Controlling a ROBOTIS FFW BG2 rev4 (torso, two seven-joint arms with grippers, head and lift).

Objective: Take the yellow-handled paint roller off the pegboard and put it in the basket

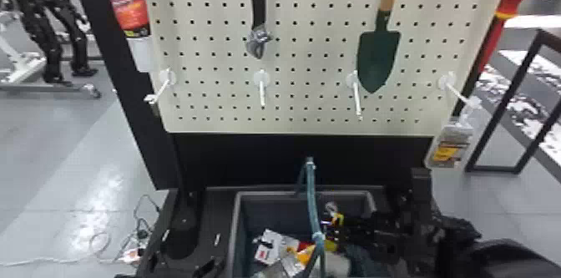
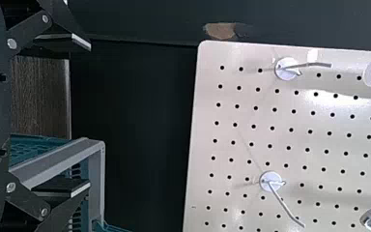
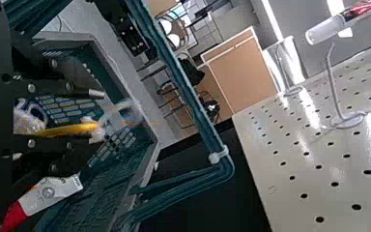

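The basket sits below the pegboard, and the right gripper is down inside it, toward its right side. In the right wrist view, the jaws of the right gripper are partly apart, with the yellow handle of the paint roller lying between them, close along one finger. A gap shows between the handle and the other finger, so it is not clamped. Whether the handle touches the nearer finger, I cannot tell. A blurred clear piece is just beyond the fingertips, inside the basket.

The left gripper is just outside the basket, on its left side. Its jaws stand wide apart in the left wrist view, with nothing held between them.

Inside the basket, a white card with a red patch lies to the left of the right gripper. The basket's teal handle stands up over it. Above the basket, a green trowel and a dark-handled tool hang on the pegboard, and a clear package hangs from the rightmost hook.
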